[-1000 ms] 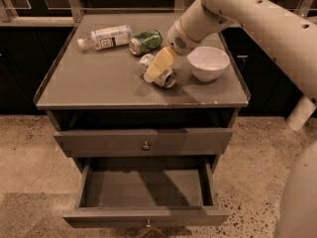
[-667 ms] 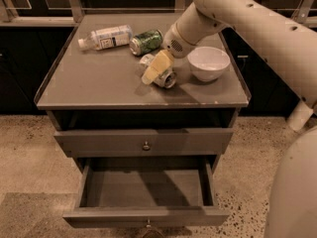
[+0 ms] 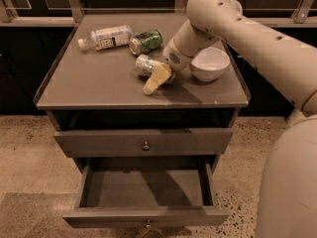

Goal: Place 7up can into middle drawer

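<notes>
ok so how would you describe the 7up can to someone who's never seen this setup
On the grey cabinet top, look just left of the white bowl. The 7up can lies on its side there, right by the gripper. It is silvery-white with green markings, unlike the darker all-green can behind it and the clear bottle.

At the table (image 3: 99, 88), my pincer (image 3: 154, 79) now sits lower in the picture and nearer the front edge than a second ago, its pale end angled down and to the left. The 7up can (image 3: 144, 63), which had peeked out at the pincer's lower right, now shows at its upper left, touching it. My arm's big elbow joint (image 3: 213, 6) has swung left and dropped, and my body (image 3: 290, 182) fills more of the lower right corner.
</notes>
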Controlling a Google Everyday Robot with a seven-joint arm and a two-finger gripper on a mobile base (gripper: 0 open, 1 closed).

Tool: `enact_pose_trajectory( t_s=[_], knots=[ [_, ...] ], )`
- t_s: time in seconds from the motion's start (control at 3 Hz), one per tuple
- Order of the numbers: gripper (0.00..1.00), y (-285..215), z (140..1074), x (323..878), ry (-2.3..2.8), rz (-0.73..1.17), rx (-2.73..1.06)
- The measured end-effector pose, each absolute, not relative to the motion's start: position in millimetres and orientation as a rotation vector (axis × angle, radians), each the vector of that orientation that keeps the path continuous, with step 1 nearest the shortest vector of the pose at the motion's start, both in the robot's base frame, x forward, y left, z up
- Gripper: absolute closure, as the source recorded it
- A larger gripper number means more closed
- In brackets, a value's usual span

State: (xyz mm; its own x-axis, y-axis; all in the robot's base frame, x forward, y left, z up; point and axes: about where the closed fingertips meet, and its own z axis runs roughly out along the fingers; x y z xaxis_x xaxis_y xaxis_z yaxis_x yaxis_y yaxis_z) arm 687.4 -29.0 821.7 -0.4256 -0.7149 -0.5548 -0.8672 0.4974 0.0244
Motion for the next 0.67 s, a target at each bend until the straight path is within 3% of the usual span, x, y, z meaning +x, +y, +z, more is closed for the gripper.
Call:
enact_pose_trajectory(
  t_s=[0.67],
  knots=[
    [0.60, -28.8, 821.1, 687.4, 2.266, 0.425, -1.302]
  ],
)
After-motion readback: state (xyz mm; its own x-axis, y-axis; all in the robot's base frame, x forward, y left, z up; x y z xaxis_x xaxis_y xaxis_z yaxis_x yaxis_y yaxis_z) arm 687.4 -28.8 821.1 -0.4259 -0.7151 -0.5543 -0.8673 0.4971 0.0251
